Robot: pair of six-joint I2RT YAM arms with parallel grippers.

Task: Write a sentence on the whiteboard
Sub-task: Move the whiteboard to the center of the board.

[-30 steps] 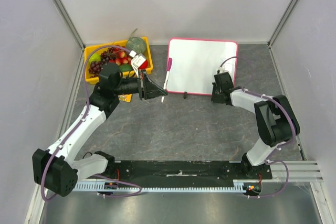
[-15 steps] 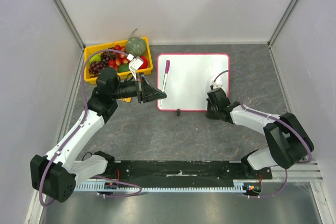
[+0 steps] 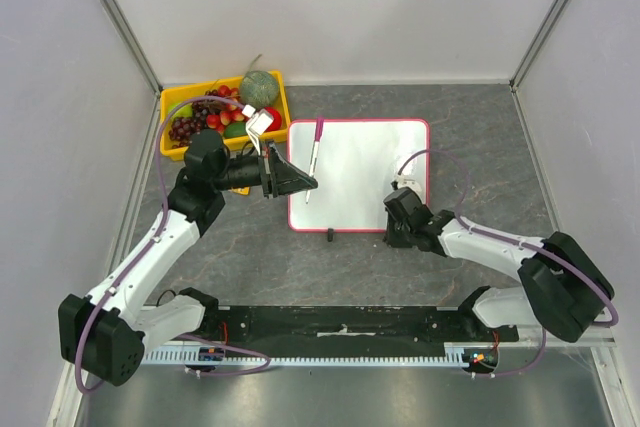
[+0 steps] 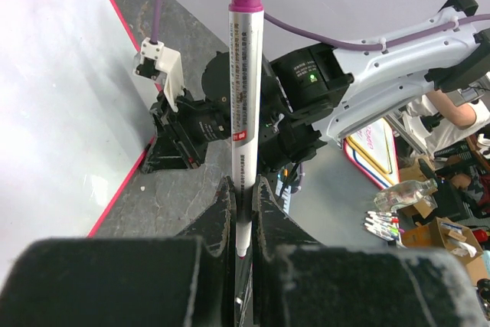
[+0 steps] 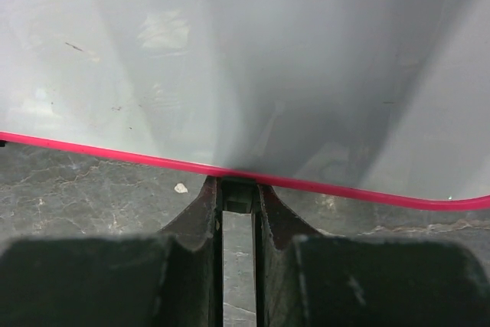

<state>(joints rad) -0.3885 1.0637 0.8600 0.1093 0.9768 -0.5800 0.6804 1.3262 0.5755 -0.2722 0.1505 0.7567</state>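
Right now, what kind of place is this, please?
Probably a robotics lab test cell: two robot arms bolted to a grey table, plain white walls closing it in, and props, a whiteboard and a fruit tray.

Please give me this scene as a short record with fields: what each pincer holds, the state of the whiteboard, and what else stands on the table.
whiteboard: lies flat on the table, pink-red rim, no writing visible
left pincer: shut on the marker
marker: over the left part of the whiteboard, magenta end pointing away from the left pincer
right pincer: shut on a small black tab on the near rim of the whiteboard
fruit tray: yellow, filled with fruit, beyond the whiteboard's far left corner
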